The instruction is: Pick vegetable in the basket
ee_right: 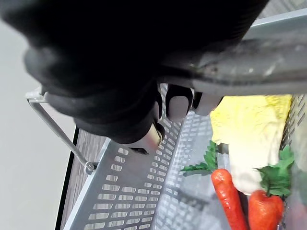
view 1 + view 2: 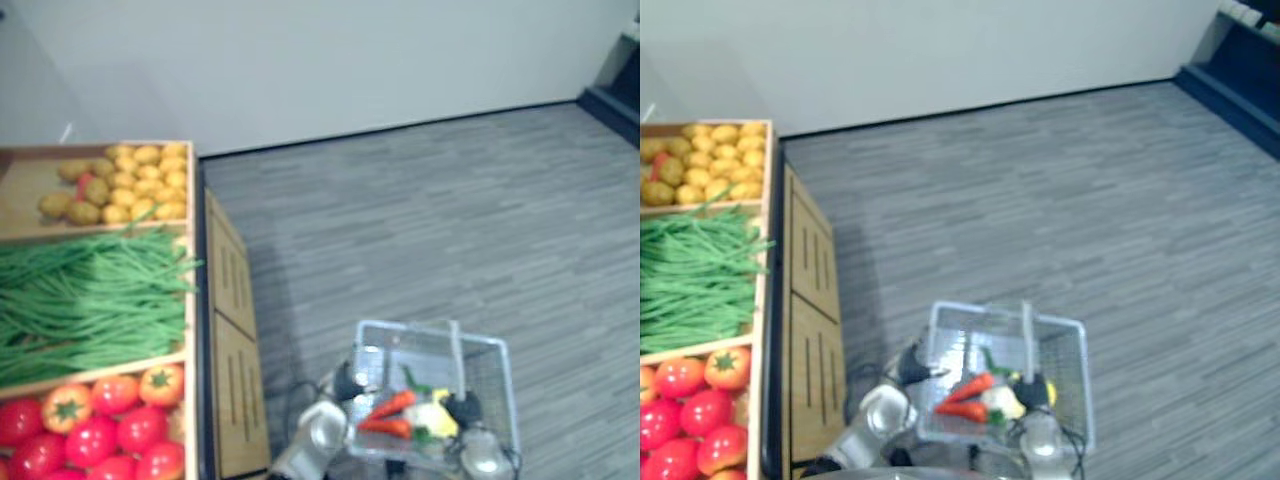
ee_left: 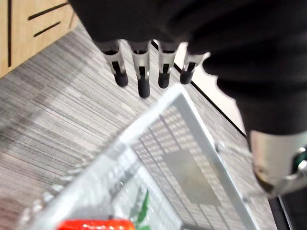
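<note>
From the left eye I see a pale mesh basket [image 2: 410, 324] over the grey plank floor [image 2: 450, 200]. It holds two orange carrots [image 2: 392, 404] with green tops and a pale yellow leafy vegetable [image 2: 432, 418] touching them. A straight grey handle [image 2: 456, 355] spans its top. To my left stands a wooden display crate [image 2: 190, 300] with three compartments, cut off at the edge: yellow-brown potatoes [image 2: 130, 185], long green beans [image 2: 90, 300], and red and orange tomatoes [image 2: 100, 425]. My left hand [image 2: 346, 381] sits by the basket's left rim and my right hand [image 2: 462, 406] at the handle's near end. The right eye gives the same layout. In the left wrist view the left hand's fingers hang straight, side by side above the rim, holding nothing, and one carrot's end peeks in. In the right wrist view the right hand's fingers curl round the handle, half hidden by the dark cover, with the carrots and vegetable lying below.
</note>
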Robot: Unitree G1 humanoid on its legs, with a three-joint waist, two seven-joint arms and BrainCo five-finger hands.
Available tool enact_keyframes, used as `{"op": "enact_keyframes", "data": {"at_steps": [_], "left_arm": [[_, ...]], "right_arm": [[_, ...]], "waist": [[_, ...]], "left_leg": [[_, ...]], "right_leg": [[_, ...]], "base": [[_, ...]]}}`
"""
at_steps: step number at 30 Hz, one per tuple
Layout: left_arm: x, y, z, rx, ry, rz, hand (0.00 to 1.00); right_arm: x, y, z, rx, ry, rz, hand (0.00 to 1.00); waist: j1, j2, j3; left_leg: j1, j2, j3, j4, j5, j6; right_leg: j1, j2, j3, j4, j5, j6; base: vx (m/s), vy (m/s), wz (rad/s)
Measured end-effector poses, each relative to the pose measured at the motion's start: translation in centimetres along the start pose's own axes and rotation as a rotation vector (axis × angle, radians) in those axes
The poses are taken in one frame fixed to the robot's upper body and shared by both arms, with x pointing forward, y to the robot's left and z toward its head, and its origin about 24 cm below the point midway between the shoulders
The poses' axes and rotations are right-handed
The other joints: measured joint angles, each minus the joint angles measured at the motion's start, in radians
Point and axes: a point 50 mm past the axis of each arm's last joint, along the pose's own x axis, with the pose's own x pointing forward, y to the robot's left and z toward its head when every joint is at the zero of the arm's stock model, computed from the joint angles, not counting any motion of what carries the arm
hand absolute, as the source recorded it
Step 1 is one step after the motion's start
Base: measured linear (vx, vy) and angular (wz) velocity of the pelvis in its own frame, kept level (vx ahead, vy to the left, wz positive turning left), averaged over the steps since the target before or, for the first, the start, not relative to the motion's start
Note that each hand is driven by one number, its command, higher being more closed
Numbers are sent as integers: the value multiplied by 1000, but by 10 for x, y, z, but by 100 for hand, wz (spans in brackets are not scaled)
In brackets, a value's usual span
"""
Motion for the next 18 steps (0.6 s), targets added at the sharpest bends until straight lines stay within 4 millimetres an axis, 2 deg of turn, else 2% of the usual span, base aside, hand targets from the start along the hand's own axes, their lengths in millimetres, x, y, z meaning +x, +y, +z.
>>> {"op": "enact_keyframes", "data": {"at_steps": [5, 8, 9, 13, 16, 18], "left_arm": [[-2, 23, -15, -87, 50, 101, 0], [-6, 37, -32, -199, 140, 200, 0], [-9, 40, -44, -240, 198, 241, 0], [-26, 34, -92, -265, 449, 275, 0], [-50, 26, -128, -251, 646, 256, 0], [-55, 25, -133, -265, 679, 264, 0]], "right_arm": [[7, -19, -17, 15, 88, -107, 100], [11, -24, -25, 22, 138, -145, 100], [13, -26, -27, 26, 155, -157, 100], [19, -31, -32, 40, 199, -192, 100], [23, -32, -35, 26, 230, -192, 100], [25, -34, -34, 20, 232, -194, 100]], "waist": [[0, 0, 0], [1, 1, -1], [3, 3, -2], [3, 12, -8], [7, 12, -8], [8, 13, -8]], "left_leg": [[0, -4, -18, 0, 1, 2], [1, -6, -30, 0, 2, 4], [1, -7, -32, -1, 3, 5], [2, -11, -48, -1, 7, 10], [14, -12, -49, -4, 8, 12], [16, -16, -50, -13, 12, 14]], "right_leg": [[6, -5, -17, 0, -1, 1], [13, -8, -30, 0, -1, 2], [14, -9, -32, 0, -1, 2], [23, -13, -48, 0, -1, 2], [35, -14, -49, 0, -1, 2], [34, -17, -50, 0, -1, 2]], "base": [[-14, 5, 9], [-8, 8, 12], [-7, 11, 7], [-5, 15, 12], [-1, 6, 2], [0, 0, 0]]}}
